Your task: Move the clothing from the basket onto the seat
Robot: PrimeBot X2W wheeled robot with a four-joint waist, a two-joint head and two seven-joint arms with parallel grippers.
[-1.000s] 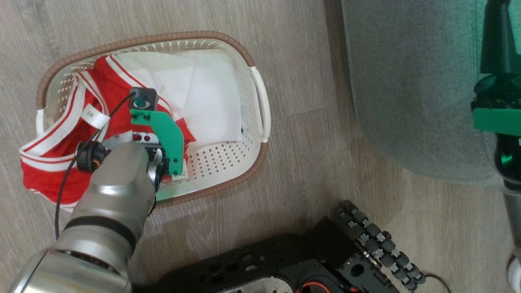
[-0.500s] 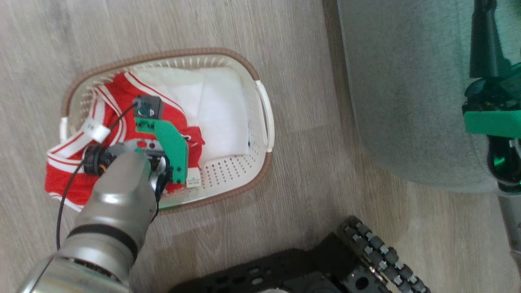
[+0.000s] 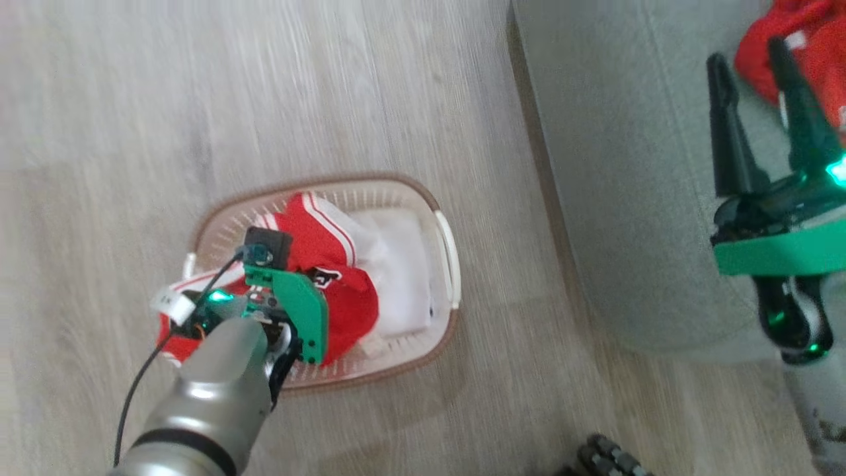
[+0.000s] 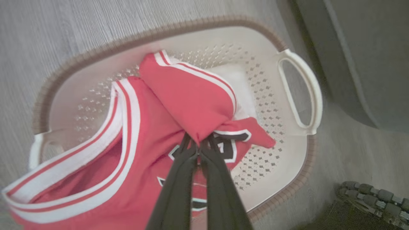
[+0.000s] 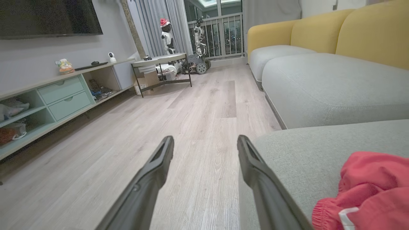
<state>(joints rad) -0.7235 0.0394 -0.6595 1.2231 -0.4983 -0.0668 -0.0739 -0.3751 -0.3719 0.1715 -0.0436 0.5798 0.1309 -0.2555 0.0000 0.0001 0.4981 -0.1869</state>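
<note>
A red jersey [image 4: 191,102] with white trim and black-and-white lettering hangs bunched over the cream basket [image 4: 96,54]. My left gripper [image 4: 199,143] is shut on a fold of it, and its tail still drapes over the basket's left side. In the head view my left wrist [image 3: 284,304] covers the fingers above the basket [image 3: 370,180], whose white liner [image 3: 403,277] shows. My right gripper [image 3: 750,63] hovers open and empty over the grey-green seat [image 3: 628,165]. Just right of its fingers a second red garment [image 5: 374,185] lies on the seat [image 5: 303,153].
The basket stands on a pale wood floor [image 3: 198,99] just left of the seat's edge. My base's roller wheel [image 4: 367,195] lies near the basket. Further off are a low TV cabinet [image 5: 64,95], a side table [image 5: 159,60] and a yellow-backed sofa [image 5: 351,32].
The head camera has shifted, so the basket looks lower and smaller. My left gripper has raised the jersey, bunching it but leaving it hanging over the basket's left rim. The right fingers and seat garment came into view.
</note>
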